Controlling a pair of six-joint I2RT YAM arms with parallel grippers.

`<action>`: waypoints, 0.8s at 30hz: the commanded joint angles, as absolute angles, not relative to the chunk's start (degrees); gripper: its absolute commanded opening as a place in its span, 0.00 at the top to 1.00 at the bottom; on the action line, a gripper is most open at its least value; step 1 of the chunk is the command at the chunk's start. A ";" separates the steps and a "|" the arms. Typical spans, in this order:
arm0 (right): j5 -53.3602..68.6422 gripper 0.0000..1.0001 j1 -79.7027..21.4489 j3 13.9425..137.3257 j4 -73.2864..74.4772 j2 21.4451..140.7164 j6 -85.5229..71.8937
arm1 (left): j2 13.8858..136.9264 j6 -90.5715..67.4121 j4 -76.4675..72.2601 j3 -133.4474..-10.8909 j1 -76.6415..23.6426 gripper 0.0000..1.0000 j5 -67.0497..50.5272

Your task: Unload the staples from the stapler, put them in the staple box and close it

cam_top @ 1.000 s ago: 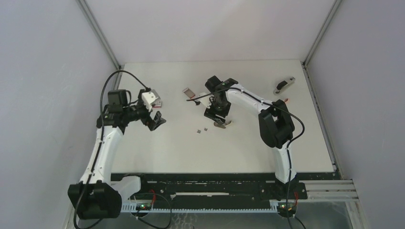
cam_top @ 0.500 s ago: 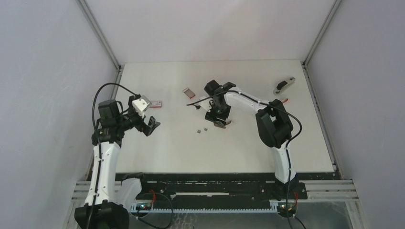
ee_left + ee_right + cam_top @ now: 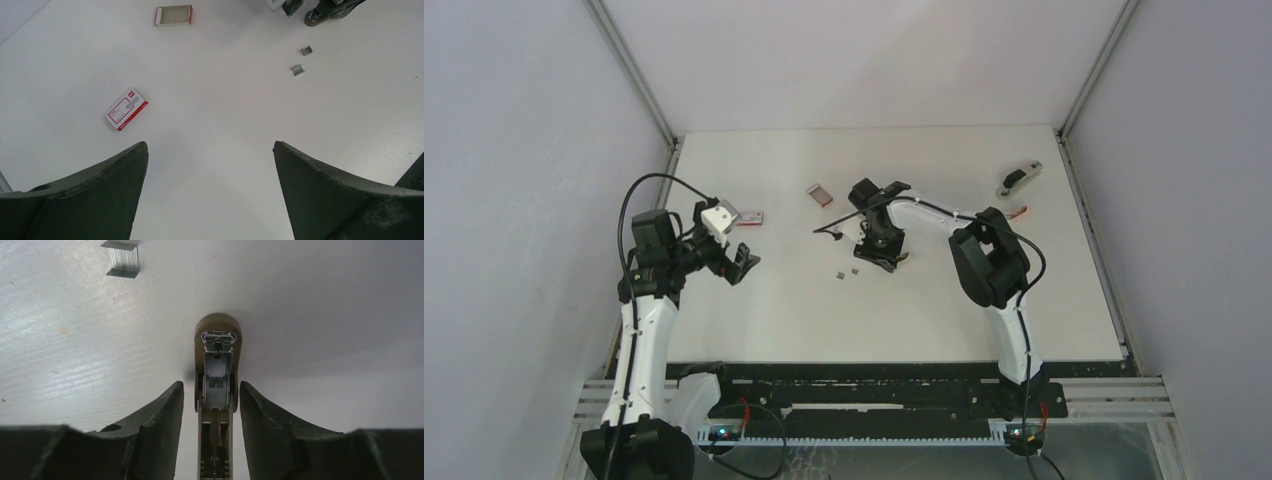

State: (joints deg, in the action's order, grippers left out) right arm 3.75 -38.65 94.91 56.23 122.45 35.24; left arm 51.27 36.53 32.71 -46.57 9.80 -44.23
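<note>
Two short grey metal strips of staples [image 3: 298, 70] are lying near the middle of the white bench [image 3: 774, 320], so we are judging unloading partly done. The right gripper [image 3: 211, 392] is straddling the tan, opened stapler [image 3: 216, 370]; its grip we cannot tell. The left gripper [image 3: 210, 147] is hanging released.

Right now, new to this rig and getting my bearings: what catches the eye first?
The right fingers straddle a tan stapler, magazine bared, mid-table. Two short grey staple strips lie just left of it. The left fingers hang wide open near a red-and-white box.
</note>
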 commanded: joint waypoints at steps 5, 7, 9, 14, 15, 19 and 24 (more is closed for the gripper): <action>2.26 0.64 -39.03 94.58 54.55 123.09 37.25 | 50.61 35.97 30.72 -45.35 10.83 0.00 -46.54; 2.37 0.68 -38.92 94.42 54.55 122.77 37.94 | 50.54 36.10 30.75 -45.16 10.87 0.00 -46.66; 2.64 0.72 -38.57 94.04 54.72 122.18 38.97 | 50.70 36.04 30.69 -45.10 10.91 0.00 -46.75; 3.80 0.77 -36.68 92.46 55.53 120.05 42.09 | 50.65 36.32 30.71 -44.93 10.94 0.00 -46.99; 3.92 0.78 -36.20 91.89 55.67 119.51 42.90 | 50.64 36.35 30.72 -44.90 10.97 0.00 -46.98; 3.70 0.78 -33.86 89.58 56.79 117.05 45.81 | 50.81 36.43 30.73 -44.75 11.04 0.00 -47.24; 1.72 0.78 -29.33 86.96 58.53 113.24 51.46 | 51.18 36.62 30.76 -44.79 11.03 0.00 -47.53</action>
State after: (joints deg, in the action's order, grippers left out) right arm 3.51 -32.91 88.05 56.01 118.96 45.71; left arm 51.27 36.56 32.05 -45.80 10.41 -45.45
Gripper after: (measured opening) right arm 0.308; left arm 0.996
